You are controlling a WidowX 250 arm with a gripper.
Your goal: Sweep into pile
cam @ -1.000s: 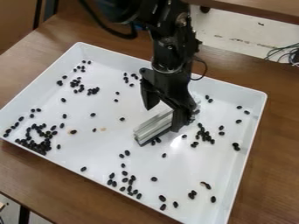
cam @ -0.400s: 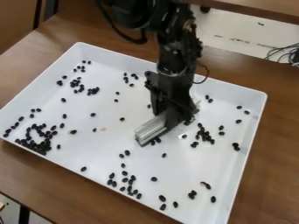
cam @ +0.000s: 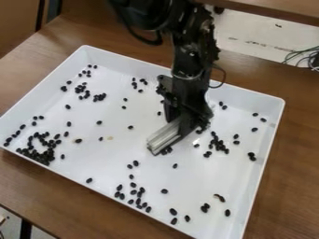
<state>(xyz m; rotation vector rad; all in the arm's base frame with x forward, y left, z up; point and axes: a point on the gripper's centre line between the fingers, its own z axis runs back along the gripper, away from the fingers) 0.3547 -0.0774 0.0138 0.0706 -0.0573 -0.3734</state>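
Note:
Near the middle of the white tray [cam: 103,163], my gripper [cam: 183,125] hangs down and is shut on a pale grey ridged block [cam: 164,138]. The block's lower-left end sticks out from the gripper, resting at or just above the tray floor; its other end is hidden behind the gripper. Black beans lie scattered over the tray, with the densest heap [cam: 40,151] in the left corner. More beans [cam: 218,144] lie right of the gripper, and a loose group [cam: 138,192] is below it. A few touch or nearly touch the block's lower edge.
Raised walls run around the tray, which stands on a brown wooden table [cam: 68,193]. Another wooden surface [cam: 274,8] is at the top right, with cables [cam: 304,58] beneath it near the right edge.
The gripper's spread fingers have closed on the block. Arm and gripper have shifted a little to the right, and the block's near end has moved slightly right as well. The bean groups look unchanged.

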